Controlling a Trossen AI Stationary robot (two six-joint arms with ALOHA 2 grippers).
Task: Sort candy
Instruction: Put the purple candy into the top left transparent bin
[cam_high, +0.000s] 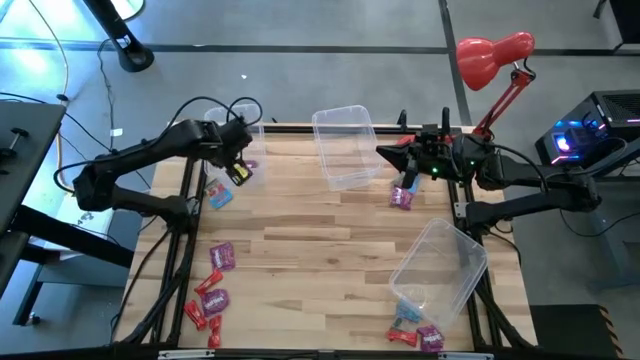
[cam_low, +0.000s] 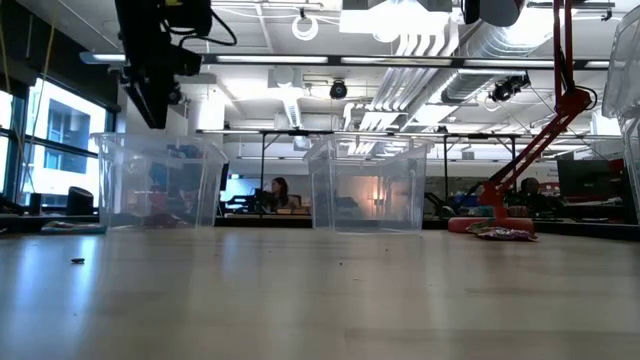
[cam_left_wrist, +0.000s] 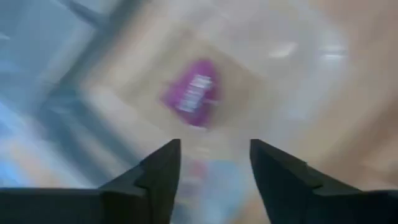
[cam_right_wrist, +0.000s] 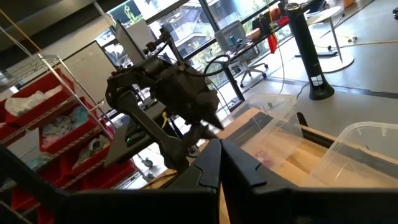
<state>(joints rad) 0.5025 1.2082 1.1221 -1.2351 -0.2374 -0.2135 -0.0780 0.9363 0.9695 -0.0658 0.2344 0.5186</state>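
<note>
My left gripper (cam_high: 240, 170) (cam_left_wrist: 214, 168) hangs open above the far-left clear bin (cam_high: 237, 140) (cam_low: 155, 180), with nothing between its fingers. Below it, inside the bin, lies a purple packet (cam_left_wrist: 191, 93) (cam_high: 250, 163), blurred. A blue packet (cam_high: 220, 195) lies on the table next to that bin. My right gripper (cam_high: 383, 153) (cam_right_wrist: 219, 162) is shut and empty; it is held level beside the middle bin (cam_high: 345, 145), pointing toward the table's left. A purple packet (cam_high: 402, 195) (cam_low: 505, 233) lies on the table below it. More purple packets (cam_high: 222, 255) and red sweets (cam_high: 205, 283) lie near the left near corner.
A third clear bin (cam_high: 440, 265) lies tilted near the right near corner, with red, blue and purple candy (cam_high: 415, 333) at its mouth. A red desk lamp (cam_high: 490, 55) stands on the table near its far right corner. The middle of the wooden table (cam_high: 320, 240) is bare.
</note>
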